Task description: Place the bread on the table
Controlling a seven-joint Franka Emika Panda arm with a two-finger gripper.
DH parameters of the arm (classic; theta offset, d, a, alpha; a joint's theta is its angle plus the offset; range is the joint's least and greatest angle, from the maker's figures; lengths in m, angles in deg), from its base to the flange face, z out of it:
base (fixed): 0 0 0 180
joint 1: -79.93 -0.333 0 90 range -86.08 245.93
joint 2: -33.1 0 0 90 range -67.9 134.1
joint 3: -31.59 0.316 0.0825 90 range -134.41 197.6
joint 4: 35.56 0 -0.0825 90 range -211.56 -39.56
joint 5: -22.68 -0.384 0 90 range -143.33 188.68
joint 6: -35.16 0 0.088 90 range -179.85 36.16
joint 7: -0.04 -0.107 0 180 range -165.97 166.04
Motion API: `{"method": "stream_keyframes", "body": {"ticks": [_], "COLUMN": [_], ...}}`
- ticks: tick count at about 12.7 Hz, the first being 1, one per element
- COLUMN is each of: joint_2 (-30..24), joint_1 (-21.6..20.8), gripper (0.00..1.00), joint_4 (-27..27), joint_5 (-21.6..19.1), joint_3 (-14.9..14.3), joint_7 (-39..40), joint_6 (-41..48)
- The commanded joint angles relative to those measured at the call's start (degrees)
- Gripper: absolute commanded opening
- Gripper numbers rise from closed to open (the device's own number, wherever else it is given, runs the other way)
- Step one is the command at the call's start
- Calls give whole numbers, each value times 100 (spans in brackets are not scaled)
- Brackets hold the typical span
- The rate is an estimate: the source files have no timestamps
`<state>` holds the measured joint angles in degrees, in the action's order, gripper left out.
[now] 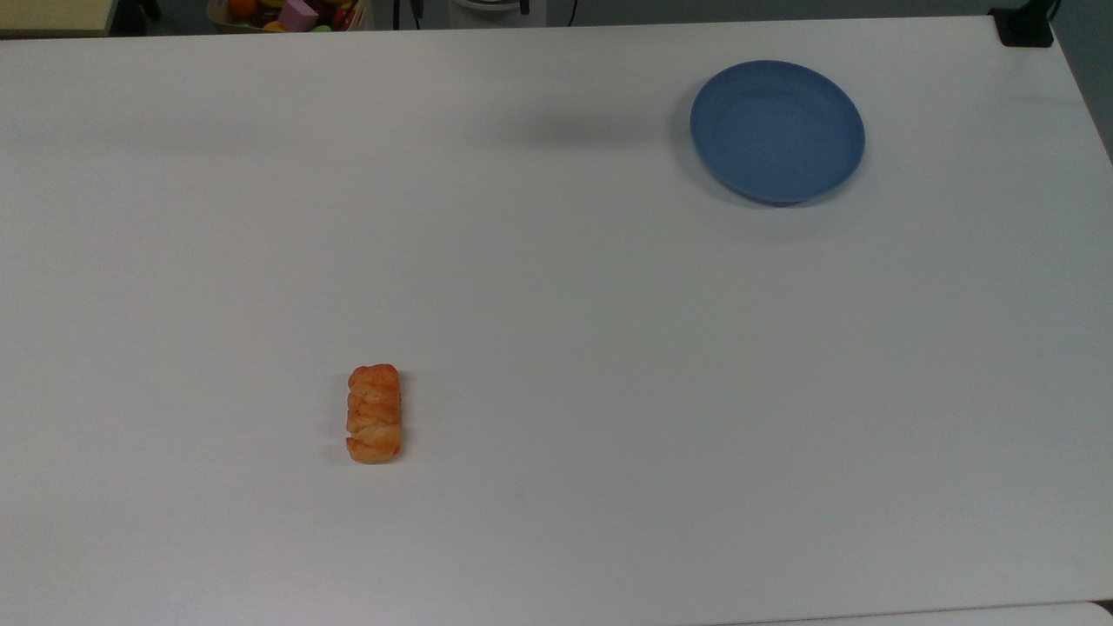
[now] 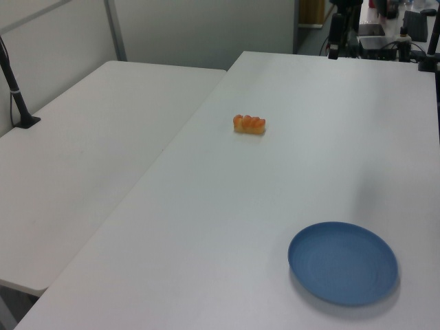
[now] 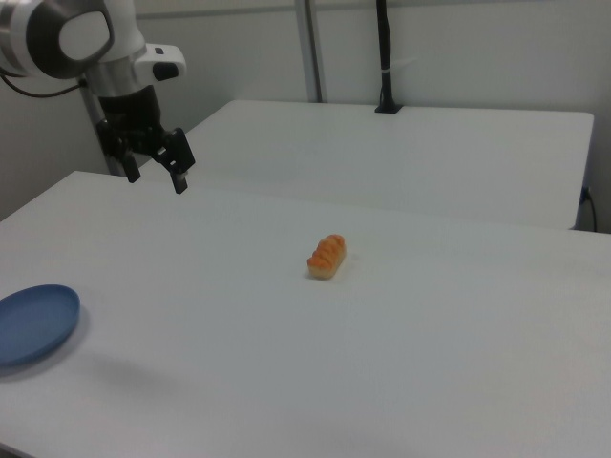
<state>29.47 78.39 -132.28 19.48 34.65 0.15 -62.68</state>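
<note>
A small orange braided bread (image 1: 375, 414) lay flat on the white table (image 1: 609, 348), on bare surface in the lower left of the top view. In the right view the bread (image 3: 327, 256) sat near the table's middle, touching nothing else. A round blue plate (image 1: 776, 130) rested well apart from it, toward the upper right of the top view, and held nothing. In the right view the robot arm (image 3: 86, 43) hung above the table's far edge at the upper left, its gripper (image 3: 156, 170) raised clear of the surface, its two black fingers (image 3: 178, 179) spread wide and holding nothing.
</note>
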Motion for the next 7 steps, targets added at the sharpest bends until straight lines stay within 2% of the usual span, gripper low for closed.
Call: {"method": "stream_keyframes", "body": {"ticks": [1, 7], "joint_2": [-59, -59], "joint_1": [92, 83], "gripper": [100, 100], "joint_4": [-154, -127], "joint_5": [-41, -23], "joint_3": [55, 64], "joint_7": [393, 358], "joint_6": [-227, -166]}}
